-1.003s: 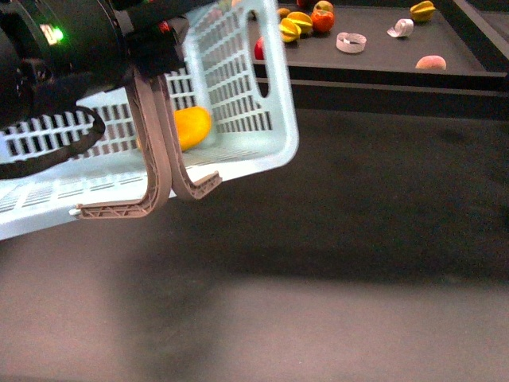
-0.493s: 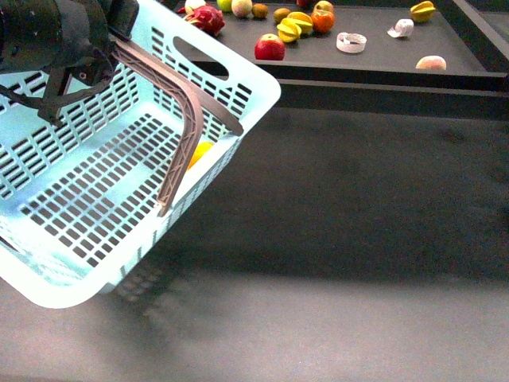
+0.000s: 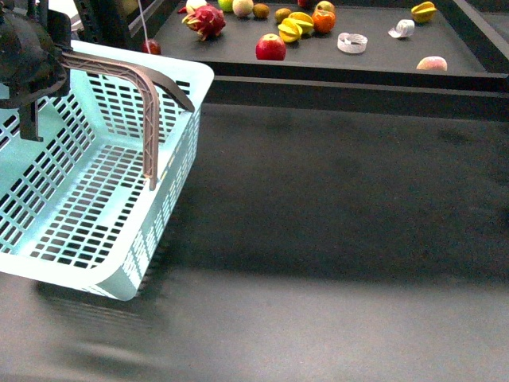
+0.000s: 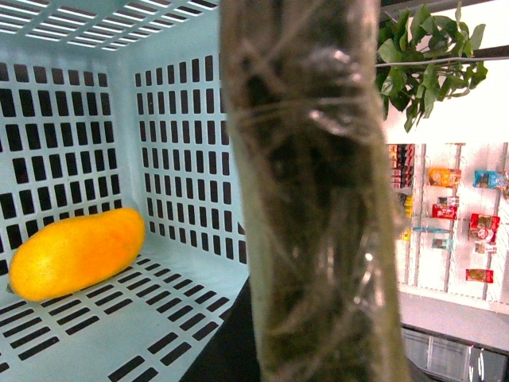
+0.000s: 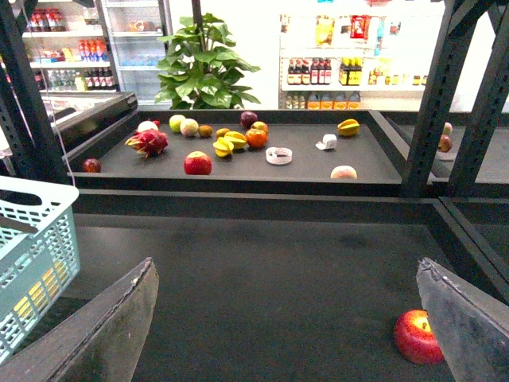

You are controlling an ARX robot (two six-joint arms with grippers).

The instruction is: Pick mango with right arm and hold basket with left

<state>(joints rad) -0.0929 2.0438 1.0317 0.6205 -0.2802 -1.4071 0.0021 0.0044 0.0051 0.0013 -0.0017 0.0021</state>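
Observation:
The light blue basket [image 3: 95, 183] hangs at the left of the front view, low over the dark table. My left gripper [image 3: 49, 62] is shut on one of its grey-brown swing handles [image 3: 147, 119]; that handle fills the middle of the left wrist view [image 4: 318, 199]. The yellow-orange mango [image 4: 75, 253] lies inside the basket against a slotted wall; the front view does not show it. My right gripper [image 5: 286, 334] is open and empty above the table, its fingers [image 5: 103, 334] wide apart. The basket's corner shows in the right wrist view [image 5: 32, 263].
A red apple [image 5: 417, 336] lies on the table beside one right finger. The raised back shelf [image 3: 366, 76] holds a dragon fruit [image 3: 205, 20], a red apple [image 3: 270, 48], star fruits [image 3: 294, 28], an orange [image 3: 323, 19] and a peach [image 3: 430, 63]. Black frame posts [image 5: 429, 95] stand at its sides.
The basket has swung from steeply tilted to nearly level and moved left and down. The mango, seen through its open top before, no longer shows in the front view.

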